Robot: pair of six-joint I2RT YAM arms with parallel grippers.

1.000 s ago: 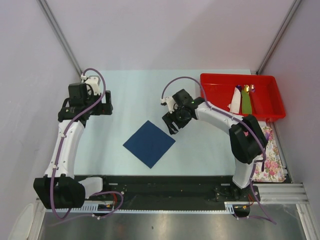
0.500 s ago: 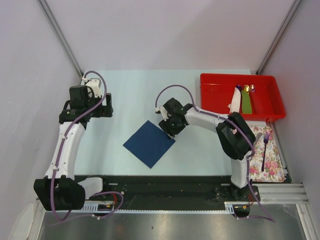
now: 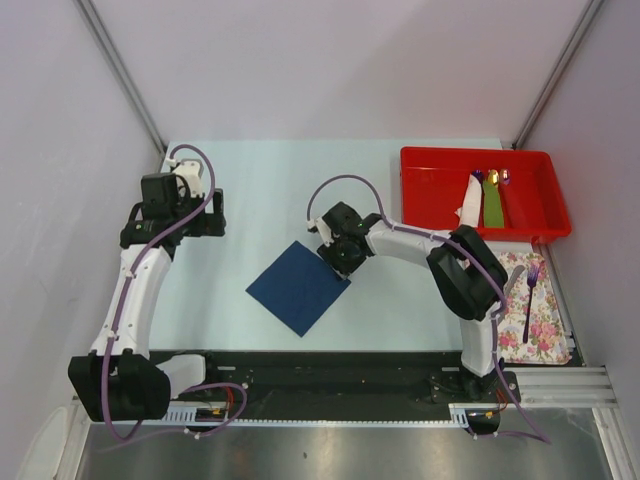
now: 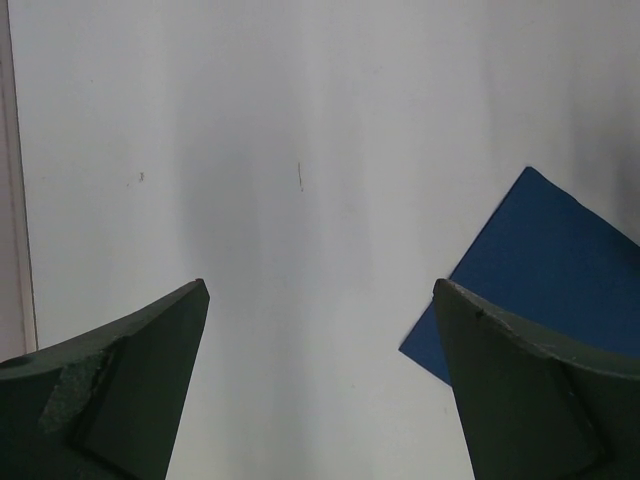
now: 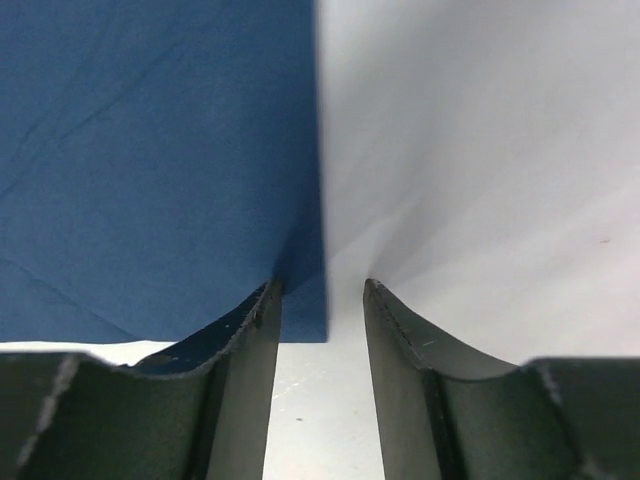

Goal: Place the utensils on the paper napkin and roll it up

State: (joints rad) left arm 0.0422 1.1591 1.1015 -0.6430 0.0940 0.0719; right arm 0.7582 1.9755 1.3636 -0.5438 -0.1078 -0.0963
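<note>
Top external view: the paper napkin [image 3: 298, 287] is a flat, dark blue square. It lies on the pale table [image 3: 260, 180] and is turned so it looks like a diamond. It sits near the front edge, between the two arms. The right gripper [image 3: 332, 260] is down at the napkin's corner on the right side. The left gripper [image 3: 212, 212] is well apart from the napkin, over bare table on the left.

This view also shows things the wrist cameras miss. A red tray [image 3: 420, 160] sits at the far right of the table. It holds a green strip [image 3: 493, 205], a white piece [image 3: 470, 203] and some small shiny bits that are too small to name. A purple fork [image 3: 529, 295] lies on a flowered cloth [image 3: 548, 325] in front of the tray.

Right wrist view gets very close. The paper napkin [image 5: 150, 150] looks smooth, with a few faint creases and a straight, sharp edge. That edge runs right into the small gap in the right gripper [image 5: 320, 290]. Its fingers [image 5: 230, 400] are a little apart, with white table showing in the gap. The napkin's corner shows between them. Nothing is pinched.

Left wrist view shows the left gripper [image 4: 320, 380] with its fingers [image 4: 120, 400] spread wide and nothing held. A corner of the paper napkin [image 4: 560, 270] peeks in from the right.
</note>
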